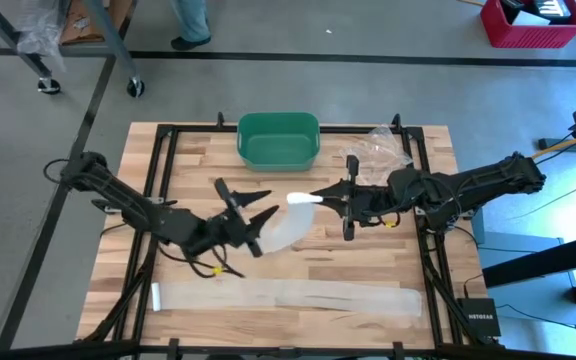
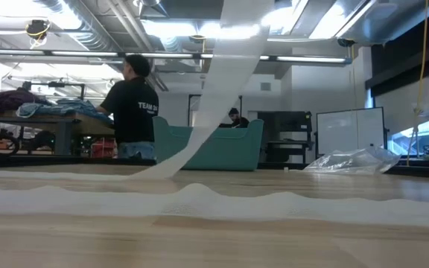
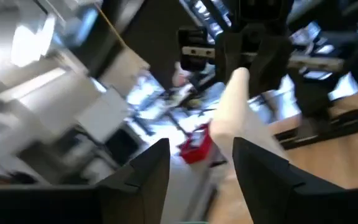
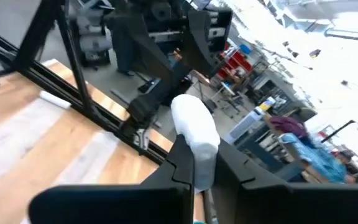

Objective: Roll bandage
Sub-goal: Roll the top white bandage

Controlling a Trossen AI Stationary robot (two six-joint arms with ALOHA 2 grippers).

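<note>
The white bandage has a rolled end (image 1: pixel 301 198), which is held above the table's middle in my shut right gripper (image 1: pixel 320 197). From the roll a loose strip (image 1: pixel 283 230) hangs down to the table. A separate white strip lies flat along the near edge. In the low view the strip (image 2: pixel 226 82) drops from above onto the wood. My left gripper (image 1: pixel 253 215) hovers open just left of the hanging strip with nothing between its fingers (image 3: pixel 148 177). The left wrist view shows the strip (image 3: pixel 232 121) running beyond them up to the right gripper. My right gripper pinches the bandage's rolled end (image 4: pixel 194 134) between its two fingers, which reach in level from the table's right. The roll sticks out past the fingertips, lifted clear of the table. The unrolled strip hangs slack below it, its lower part on the wood.
A green bin (image 1: pixel 278 140) stands at the far middle of the table. A crumpled clear plastic bag (image 1: pixel 378 150) lies to the bin's right. A black frame (image 1: pixel 158 170) borders the table. A person (image 2: pixel 136 108) stands in the room beyond.
</note>
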